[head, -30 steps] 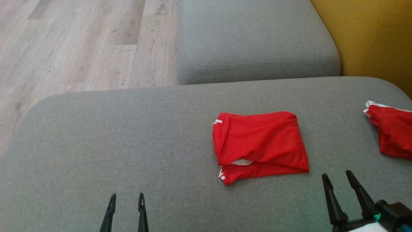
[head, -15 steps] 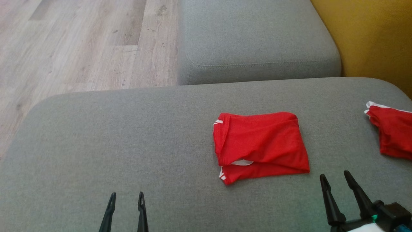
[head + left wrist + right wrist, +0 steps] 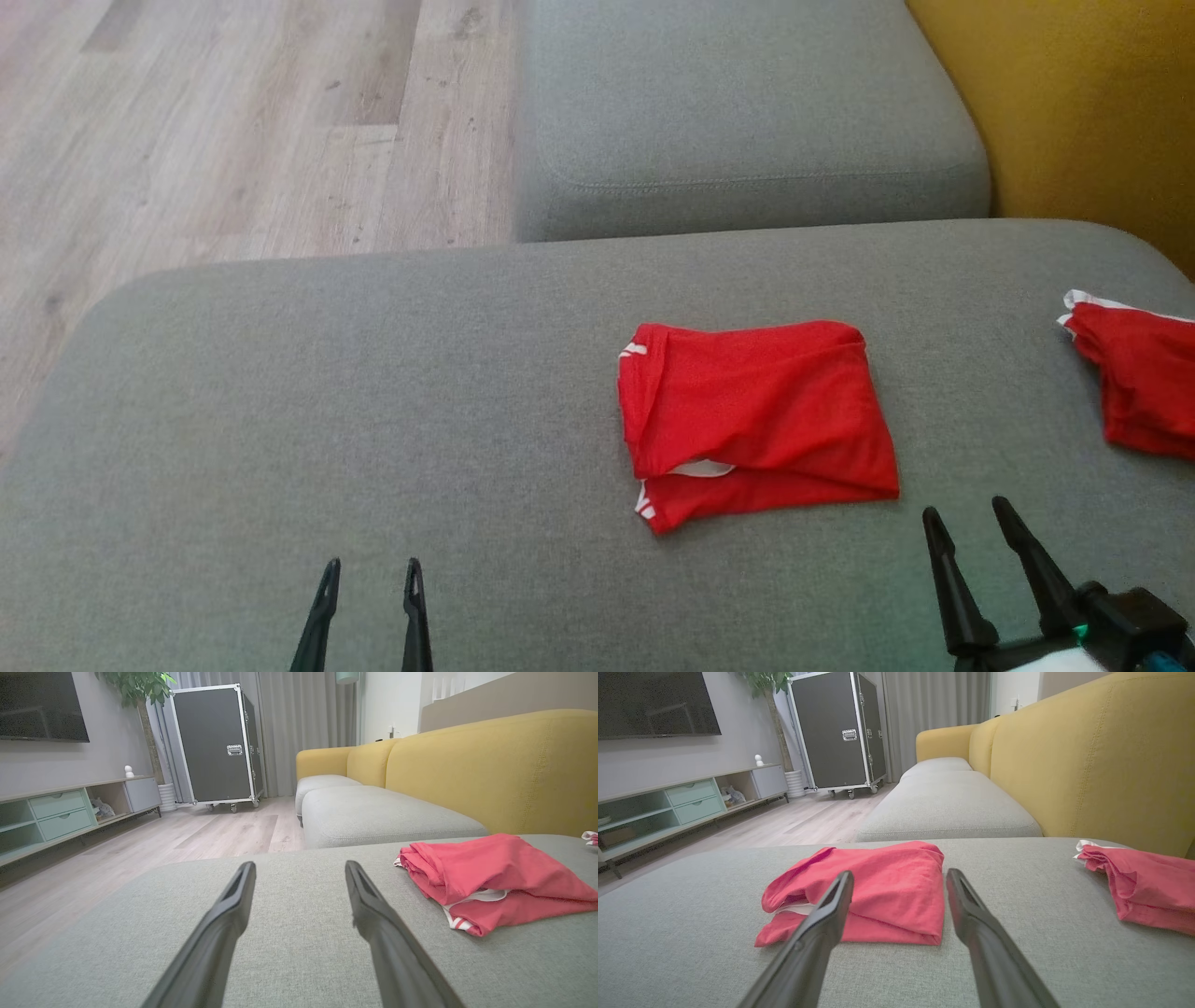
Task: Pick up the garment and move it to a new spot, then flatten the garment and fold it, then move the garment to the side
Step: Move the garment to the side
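Grey cushion (image 3: 373,392) bears a folded red garment (image 3: 756,420) — second garment (image 3: 1139,383) at right.

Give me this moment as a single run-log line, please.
left fingers: open, empty | right fingers: open, empty, short of red garment | red garment: folded, on grey cushion | second red garment: far right

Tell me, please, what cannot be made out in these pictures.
Second red garment: cut off by the right edge in head and right wrist views.
Folded red garment: its top layer hides the inner folds; garment type unclear.
Left pincer: base cut off by the head view's bottom edge.
White object on the low cabinet: too small in both wrist views.
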Available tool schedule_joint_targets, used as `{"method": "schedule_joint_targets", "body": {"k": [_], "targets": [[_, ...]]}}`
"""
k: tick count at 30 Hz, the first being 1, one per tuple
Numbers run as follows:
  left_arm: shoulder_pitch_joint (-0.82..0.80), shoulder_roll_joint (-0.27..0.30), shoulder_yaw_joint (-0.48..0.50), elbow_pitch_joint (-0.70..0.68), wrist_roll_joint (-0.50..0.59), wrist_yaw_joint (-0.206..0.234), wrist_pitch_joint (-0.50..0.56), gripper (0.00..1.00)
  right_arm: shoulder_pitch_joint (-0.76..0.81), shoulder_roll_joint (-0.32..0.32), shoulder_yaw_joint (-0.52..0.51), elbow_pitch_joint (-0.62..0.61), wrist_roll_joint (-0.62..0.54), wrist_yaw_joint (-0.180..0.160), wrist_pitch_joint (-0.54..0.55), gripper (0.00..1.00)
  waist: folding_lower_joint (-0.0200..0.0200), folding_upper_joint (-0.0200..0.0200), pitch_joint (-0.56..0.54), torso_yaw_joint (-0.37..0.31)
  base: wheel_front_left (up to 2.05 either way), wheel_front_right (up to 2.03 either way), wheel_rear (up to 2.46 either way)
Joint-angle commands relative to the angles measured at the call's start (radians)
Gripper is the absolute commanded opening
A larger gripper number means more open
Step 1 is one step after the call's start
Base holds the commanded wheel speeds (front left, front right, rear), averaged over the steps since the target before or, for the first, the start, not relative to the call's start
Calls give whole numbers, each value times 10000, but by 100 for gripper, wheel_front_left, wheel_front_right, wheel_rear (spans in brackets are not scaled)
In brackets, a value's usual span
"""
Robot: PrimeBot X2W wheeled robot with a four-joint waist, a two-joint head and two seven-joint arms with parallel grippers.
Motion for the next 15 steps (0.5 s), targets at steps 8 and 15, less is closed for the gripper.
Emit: {"method": "schedule_joint_targets", "body": {"k": [8,15], "targets": [[-401,-274,344,-546,-349,128,-65,100,-912,-392,165,450,153,-7,-110,100,0,-1,472,209,0,0,0],[-534,-313,109,-973,-684,69,-65,100,-2029,-690,384,1920,584,-7,-78,100,0,-1,924,417,0,0,0]]}}
